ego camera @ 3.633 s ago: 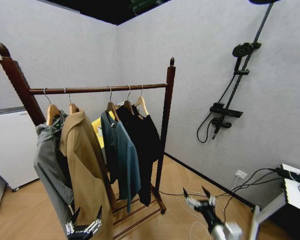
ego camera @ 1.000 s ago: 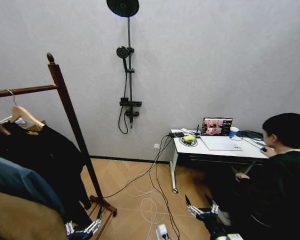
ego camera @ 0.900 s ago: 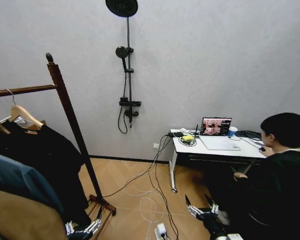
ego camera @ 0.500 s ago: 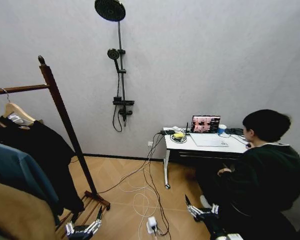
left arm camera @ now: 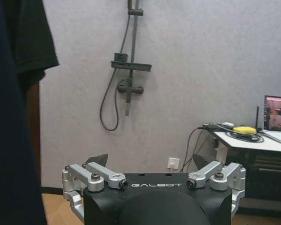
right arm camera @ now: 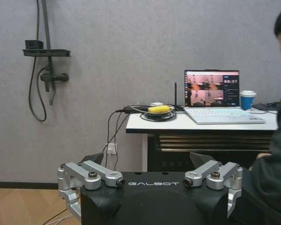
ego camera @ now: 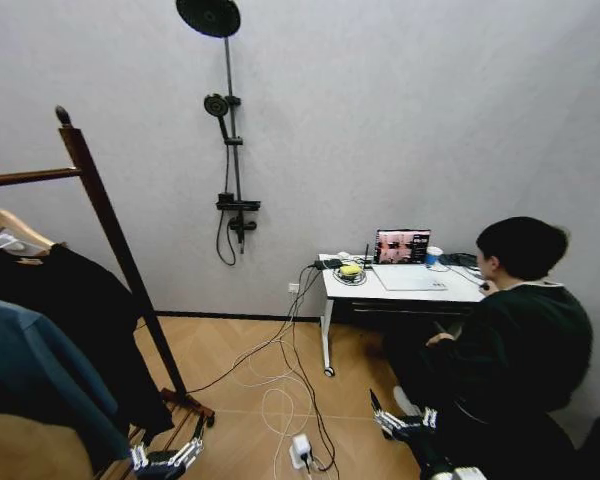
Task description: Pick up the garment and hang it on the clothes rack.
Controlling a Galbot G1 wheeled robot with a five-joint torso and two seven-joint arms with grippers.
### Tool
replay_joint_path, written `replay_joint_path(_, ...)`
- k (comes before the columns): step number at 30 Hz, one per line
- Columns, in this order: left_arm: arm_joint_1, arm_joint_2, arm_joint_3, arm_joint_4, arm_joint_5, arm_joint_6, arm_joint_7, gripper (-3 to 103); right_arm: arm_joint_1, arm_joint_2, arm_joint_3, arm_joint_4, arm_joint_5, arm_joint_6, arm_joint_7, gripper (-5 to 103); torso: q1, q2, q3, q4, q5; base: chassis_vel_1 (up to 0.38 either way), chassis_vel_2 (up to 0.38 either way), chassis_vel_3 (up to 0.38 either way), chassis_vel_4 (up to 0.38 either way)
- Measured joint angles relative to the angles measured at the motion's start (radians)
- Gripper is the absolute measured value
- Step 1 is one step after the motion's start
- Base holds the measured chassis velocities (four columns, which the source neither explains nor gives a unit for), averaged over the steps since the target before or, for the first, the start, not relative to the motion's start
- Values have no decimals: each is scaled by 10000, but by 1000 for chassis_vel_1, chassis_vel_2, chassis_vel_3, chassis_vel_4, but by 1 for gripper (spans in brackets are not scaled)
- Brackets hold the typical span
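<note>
Head view shows the clothes rack (ego camera: 105, 225) at the left edge of the room, with one knob-topped post and a bit of its rod in sight. The garment (ego camera: 75, 320) hangs on it from a light wooden hanger (ego camera: 8, 228). It is long and black and falls down close to the base of the rack. A blue jacket (ego camera: 35, 370) hangs just in front of it, lower in the picture.

The left pincer (ego camera: 167, 457) sits low at the bottom of the picture, near the foot of the rack. Its fingers are spread apart and hold nothing. The right pincer (ego camera: 402, 420) is low too, over the wood floor (ego camera: 230, 350), well apart from the rack. It is also spread wide with nothing in it.

On the gray wall hangs a black shower set (ego camera: 225, 130). To the right stands a white counter (ego camera: 400, 285) with a laptop (ego camera: 403, 247) and a cup (ego camera: 435, 256) on it. White cables (ego camera: 280, 395) lie on the floor below

Left wrist view has the left pincer (left arm camera: 150, 164) wide open, with dark cloth (left arm camera: 18, 93) hanging close beside it. Right wrist view has the right pincer (right arm camera: 149, 161) wide open, facing the counter (right arm camera: 201, 124)
</note>
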Motion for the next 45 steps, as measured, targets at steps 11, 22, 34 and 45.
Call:
replay_joint_path(11, -1, 0, -1, 0, -1, 0, 1, 100, -1, 0, 0, 0, 0, 0, 0, 100, 0, 0, -1, -6, -1, -101, -101, -94, -105)
replay_joint_path(22, -1, 0, -2, 0, 0, 0, 1, 100, 1, 0, 1, 0, 0, 0, -1, 100, 2, -1, 0, -1, 0, -21, -24, -26, -18)
replay_joint_path(34, -1, 0, -1, 0, 0, 0, 1, 100, 1, 0, 1, 1, 0, 0, -1, 100, 1, 0, -2, -1, 1, 130, -112, -131, 130)
replay_joint_path(45, 2, 0, -4, 0, 0, 0, 0, 100, -5, 1, 1, 1, 0, 0, -1, 100, -14, 9, -6, 2, 2, 251, -247, -250, 255)
